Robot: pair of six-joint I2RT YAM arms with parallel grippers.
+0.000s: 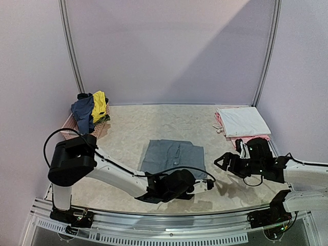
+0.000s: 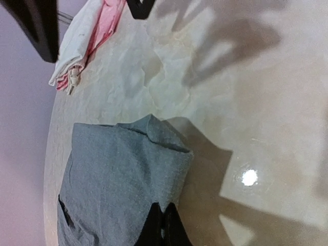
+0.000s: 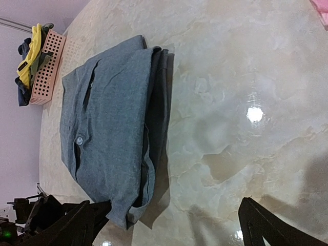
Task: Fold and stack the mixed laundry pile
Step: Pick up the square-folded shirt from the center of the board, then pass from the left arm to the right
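**Top view, with both wrist views.** We judge the task to be about half done.

- **Stack, 2 o'clock:** On the surface (image 1: 154, 125) lies a finished stack. A white piece (image 1: 242, 122) is folded flat on a pink piece (image 1: 245, 138), whose edge shows beneath it.
- **Centre:** The trousers (image 1: 173, 156) lie folded into a compact rectangle, layers doubled along their 3 o'clock side, with a button and a pocket slit facing up. They are well apart from the stack, so we take them as folded but not yet stacked.
- **Basket, 10 o'clock:** The basket (image 3: 45, 72) holds the navy top (image 1: 82, 113) and the yellow garment (image 1: 98, 105). Both are bunched and draped over its rim, and neither is folded.
- **Left tool (image 2: 164, 218):** It is clenched, its tips touching the trousers' corner at 5 o'clock. Whether cloth is pinched between them we cannot tell.
- **Right tool (image 1: 219, 164):** It is released, its jaws spread wide. It hovers above bare surface just beside the trousers at 4 o'clock and grasps nothing.

What is left, in our judgement, is to carry the trousers to the stack, then to take out, fold and stack the two basket garments.
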